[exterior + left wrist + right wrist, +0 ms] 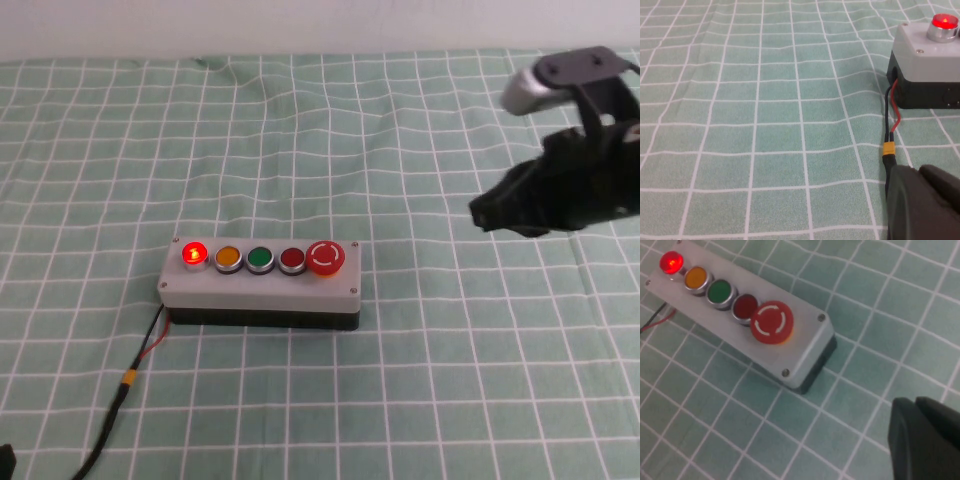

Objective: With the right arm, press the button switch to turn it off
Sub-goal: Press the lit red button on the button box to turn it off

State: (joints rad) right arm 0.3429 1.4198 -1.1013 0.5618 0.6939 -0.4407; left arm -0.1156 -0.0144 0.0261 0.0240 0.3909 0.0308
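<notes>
About halfway between the front and back of the table (470, 400), a little left of its middle, sits the switch box (262, 288) on a green checked cloth (90, 150). Its grey top carries five buttons in a row: a small red button (193, 253) that glows at the end nearest the table's left edge, then an amber button (228, 257), a green button (260, 258), a dark red button (292, 259) and a large red stop button (325, 258). A black and red cable (118, 398) runs from the lit end toward the front left corner. The right tool (490, 212) hangs above the cloth by the right edge, well apart from the box, closed and holding nothing. The left tool (918, 172) sits low by the front left corner, well apart from the cable's yellow connector (888, 149), closed and empty
</notes>
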